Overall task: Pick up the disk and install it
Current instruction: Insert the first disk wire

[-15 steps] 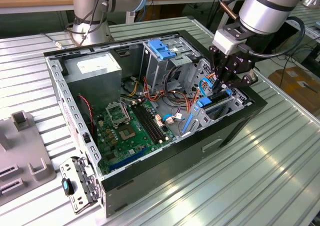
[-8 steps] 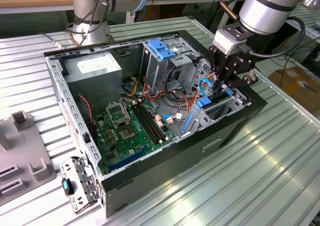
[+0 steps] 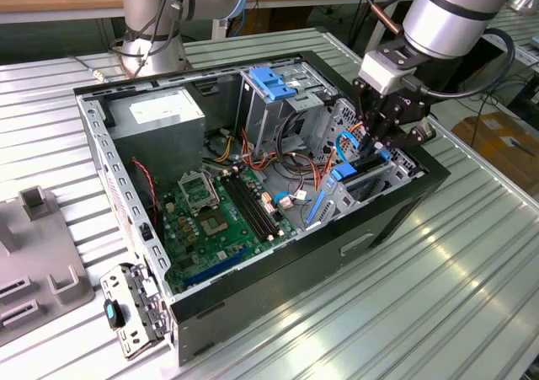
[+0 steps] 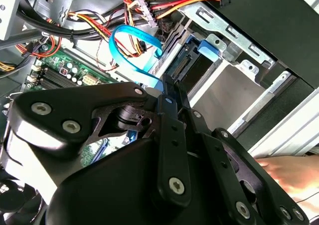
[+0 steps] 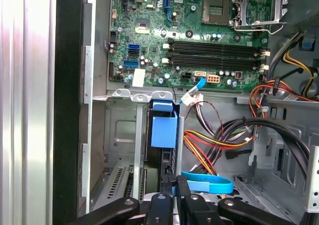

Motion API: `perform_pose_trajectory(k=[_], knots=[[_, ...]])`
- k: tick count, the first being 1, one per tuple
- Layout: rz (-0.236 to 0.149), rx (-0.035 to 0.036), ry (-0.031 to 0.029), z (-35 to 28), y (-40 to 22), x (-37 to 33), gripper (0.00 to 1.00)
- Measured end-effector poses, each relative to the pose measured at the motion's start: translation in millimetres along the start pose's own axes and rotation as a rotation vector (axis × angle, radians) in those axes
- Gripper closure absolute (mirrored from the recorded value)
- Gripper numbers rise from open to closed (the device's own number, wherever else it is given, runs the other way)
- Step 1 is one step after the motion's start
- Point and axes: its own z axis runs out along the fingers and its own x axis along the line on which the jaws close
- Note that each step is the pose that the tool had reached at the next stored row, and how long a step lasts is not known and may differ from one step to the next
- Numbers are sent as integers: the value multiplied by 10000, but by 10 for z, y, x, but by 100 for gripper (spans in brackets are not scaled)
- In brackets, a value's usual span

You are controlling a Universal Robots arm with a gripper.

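Light-blue plastic marks the disk [image 5: 164,131]. It stands on edge in the metal bay [image 5: 119,135], directly ahead of the fingers [image 5: 166,190]. Its long axis runs straight on from the fingertips and deeper into the bay, so its near end is the one closest to them. The fingers are drawn together to a narrow slit and, as I read it, pinch that near edge, though the contact itself is partly hidden. In the exterior view they reach down into the front corner of the case [image 3: 354,228].

The bay's sheet-metal walls sit close on both flat sides of the disk, so I judge there is little room for sideways drift or tilt. A flat blue cable [image 5: 209,184] loops just beside the fingers on one flank; whether it touches them I cannot tell. A bundle of wires [image 5: 214,140] lies farther out on that same side. Past the disk's far end lies the motherboard [image 5: 149,35]. The case rests on a ribbed metal tabletop [image 3: 455,296].
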Motion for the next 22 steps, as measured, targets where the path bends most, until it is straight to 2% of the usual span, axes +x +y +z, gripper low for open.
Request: perform_pose_trajectory(k=[6,22], knots=[[-8,30,-3,11,32,29,84],[-7,33,-17,29,34,24,84]])
